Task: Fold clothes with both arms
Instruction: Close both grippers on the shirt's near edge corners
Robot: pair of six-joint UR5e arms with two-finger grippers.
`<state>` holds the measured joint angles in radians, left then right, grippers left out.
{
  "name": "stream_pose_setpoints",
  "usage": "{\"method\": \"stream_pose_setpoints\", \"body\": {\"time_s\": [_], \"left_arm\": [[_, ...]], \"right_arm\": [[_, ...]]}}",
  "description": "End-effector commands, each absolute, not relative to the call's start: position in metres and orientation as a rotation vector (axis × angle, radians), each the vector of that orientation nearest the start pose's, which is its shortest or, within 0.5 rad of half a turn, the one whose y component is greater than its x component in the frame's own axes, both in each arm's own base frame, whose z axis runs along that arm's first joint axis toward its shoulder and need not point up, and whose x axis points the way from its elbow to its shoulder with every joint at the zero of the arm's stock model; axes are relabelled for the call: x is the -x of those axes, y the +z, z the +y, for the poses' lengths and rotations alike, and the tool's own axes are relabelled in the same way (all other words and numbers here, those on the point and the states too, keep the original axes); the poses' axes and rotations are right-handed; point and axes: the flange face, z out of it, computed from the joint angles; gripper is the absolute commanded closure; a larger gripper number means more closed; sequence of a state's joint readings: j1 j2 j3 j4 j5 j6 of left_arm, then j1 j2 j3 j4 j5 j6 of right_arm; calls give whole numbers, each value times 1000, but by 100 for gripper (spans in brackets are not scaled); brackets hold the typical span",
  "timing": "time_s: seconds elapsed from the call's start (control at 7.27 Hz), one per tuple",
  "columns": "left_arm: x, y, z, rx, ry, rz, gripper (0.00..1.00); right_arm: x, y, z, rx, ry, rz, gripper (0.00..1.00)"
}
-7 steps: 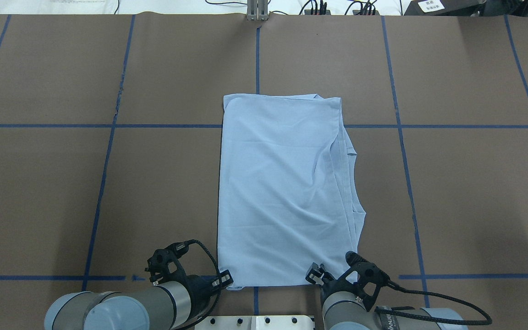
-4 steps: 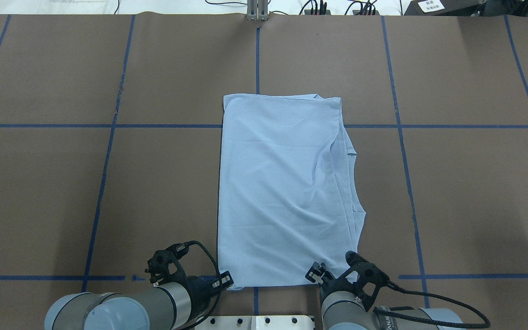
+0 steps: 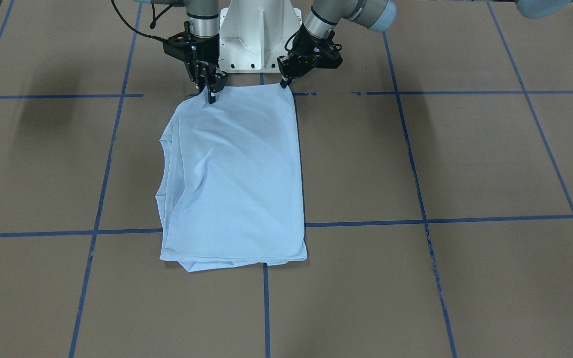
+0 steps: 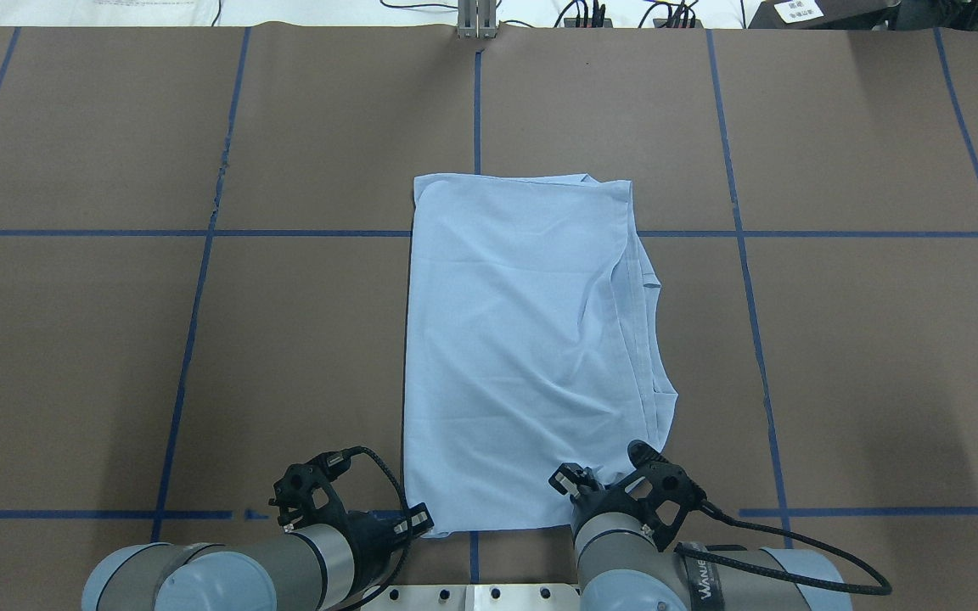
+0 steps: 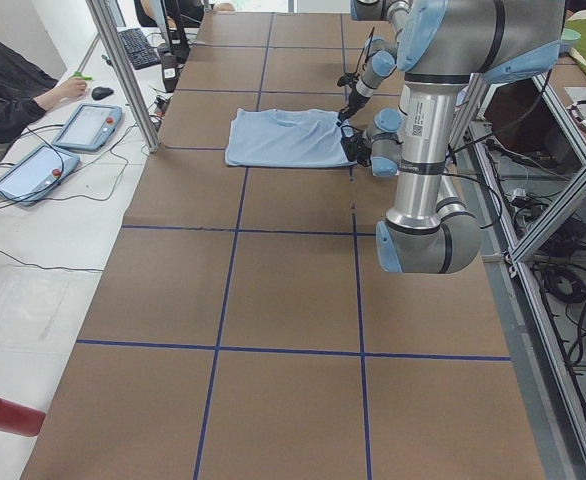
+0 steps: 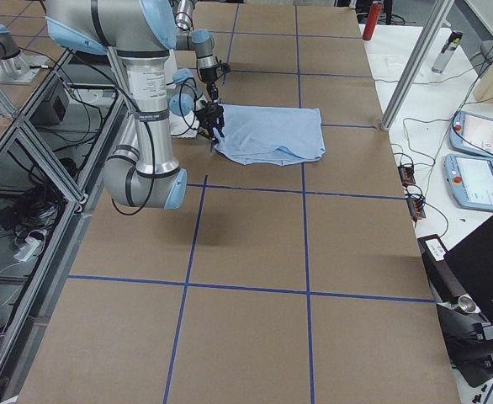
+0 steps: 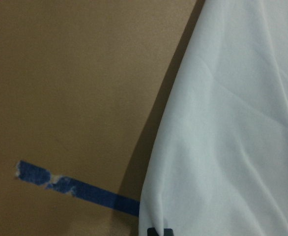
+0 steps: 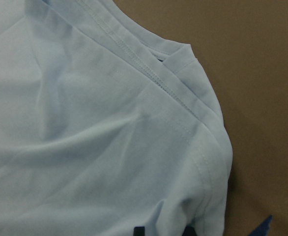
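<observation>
Brown papered table (image 4: 200,339) | T-shirt (image 4: 523,356) flat | left gripper (image 4: 418,518) pinched on corner beneath | right gripper (image 4: 564,480) apart astride other corner, cloth stretching ahead of both | best: close deep, lift level.

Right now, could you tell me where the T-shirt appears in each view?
Front-facing: T-shirt left of centre.
Overhead: T-shirt centre.
Exterior left: T-shirt upper middle.
Exterior right: T-shirt upper middle.
Left wrist: T-shirt right half.
Right wrist: T-shirt fills most.
Landmark: blue tape line near its robot-side edge.
</observation>
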<state>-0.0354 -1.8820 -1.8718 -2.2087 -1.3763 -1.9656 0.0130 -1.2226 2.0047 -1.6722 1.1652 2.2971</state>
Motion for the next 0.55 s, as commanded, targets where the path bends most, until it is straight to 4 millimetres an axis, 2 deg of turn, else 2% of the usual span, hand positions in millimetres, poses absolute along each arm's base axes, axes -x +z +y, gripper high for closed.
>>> {"method": "stream_pose_setpoints", "body": {"time_s": [0.0,0.28,0.41], "left_arm": [[-557,265,-186,30,-482,1298,100],[-522,228,-190,-3,-444,1322,100],[-500,207,-189,-9,-431,1319,100]], "right_arm": [[546,280,-191,-130,861,-820,100],[527,256,-194,-111,870,-875,100],[509,234,-193,-88,871,-928,100]]}}
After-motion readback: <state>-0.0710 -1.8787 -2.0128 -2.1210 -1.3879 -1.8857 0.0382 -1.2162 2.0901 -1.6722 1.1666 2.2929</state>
